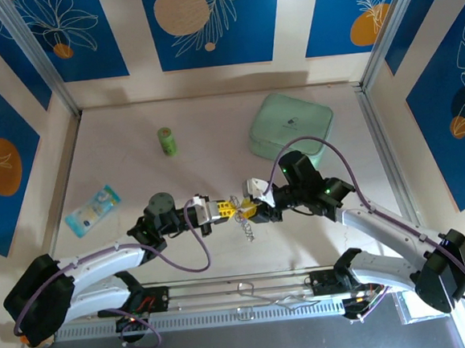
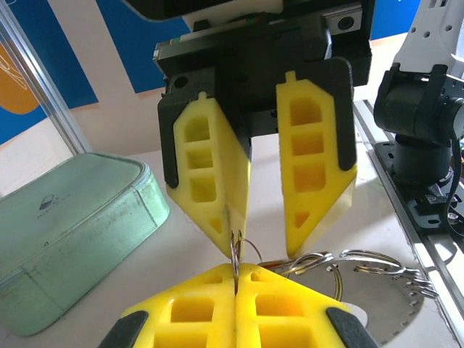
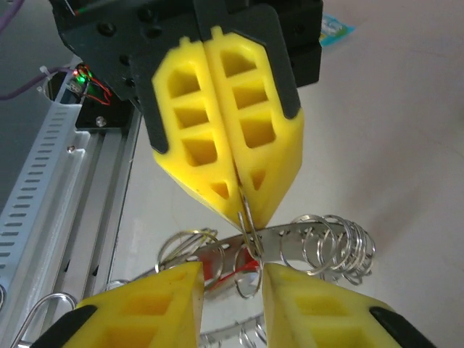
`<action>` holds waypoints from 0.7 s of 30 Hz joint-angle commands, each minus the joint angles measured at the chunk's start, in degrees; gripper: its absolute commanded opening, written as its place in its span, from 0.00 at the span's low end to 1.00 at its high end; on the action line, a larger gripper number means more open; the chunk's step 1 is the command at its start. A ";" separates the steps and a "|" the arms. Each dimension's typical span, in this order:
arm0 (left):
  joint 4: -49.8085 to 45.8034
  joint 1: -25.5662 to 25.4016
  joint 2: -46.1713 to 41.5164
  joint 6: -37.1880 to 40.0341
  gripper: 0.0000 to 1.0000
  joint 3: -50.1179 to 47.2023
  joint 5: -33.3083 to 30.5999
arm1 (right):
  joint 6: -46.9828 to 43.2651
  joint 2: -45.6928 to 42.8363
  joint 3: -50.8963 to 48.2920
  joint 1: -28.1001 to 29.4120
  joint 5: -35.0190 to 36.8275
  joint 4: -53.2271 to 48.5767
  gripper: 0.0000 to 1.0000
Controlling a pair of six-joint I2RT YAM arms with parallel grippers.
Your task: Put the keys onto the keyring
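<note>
- My two arm bases sit at 6 o'clock, behind a perforated grey metal rail (image 1: pixel 251 313) along the near edge of the pale tabletop (image 1: pixel 136 173).
- My left tool (image 3: pixel 242 209) reaches in from 8 o'clock. Its yellow plastic fingers (image 2: pixel 196 308) are pressed together, and their tips pinch a thin silvery wire loop.
- That loop belongs to the keyring (image 3: pixel 297 235), a large thin metal ring fringed with small silvery split rings (image 3: pixel 341 246). It hangs from my left tool just toward 6 o'clock of the tabletop's middle. I cannot tell whether its lower part rests on the surface.
- My right tool (image 2: pixel 261 248) comes in from 4 o'clock, nose to nose with the left one. Its yellow fingers (image 3: pixel 156 308) stand spread, with the pinched loop in the gap between them. One fingertip is just beside the wire, and I cannot tell if it touches.
- A sliver of red plastic tag (image 3: pixel 216 270) shows under the keyring's band, between my right fingers. The key's metal is too tangled among the rings to make out.
- A flat light-blue packet (image 1: pixel 93 209) lies at 9 o'clock, well apart from the tools.
- A small green cylinder (image 1: pixel 166 141) stands upright at 11 o'clock.
- A mint-green rounded zip case (image 1: pixel 291 125) lies at 1 o'clock near the far wall.
</note>
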 commanded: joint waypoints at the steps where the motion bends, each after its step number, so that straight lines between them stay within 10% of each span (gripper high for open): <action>1: 4.43 -0.41 0.19 -1.50 0.00 0.12 1.85 | 0.42 -0.26 -0.22 0.13 -3.21 1.67 0.28; 21: 0.25 -0.41 0.93 -1.80 0.04 1.76 -0.29 | -0.18 1.90 1.95 0.09 -4.58 -0.36 0.00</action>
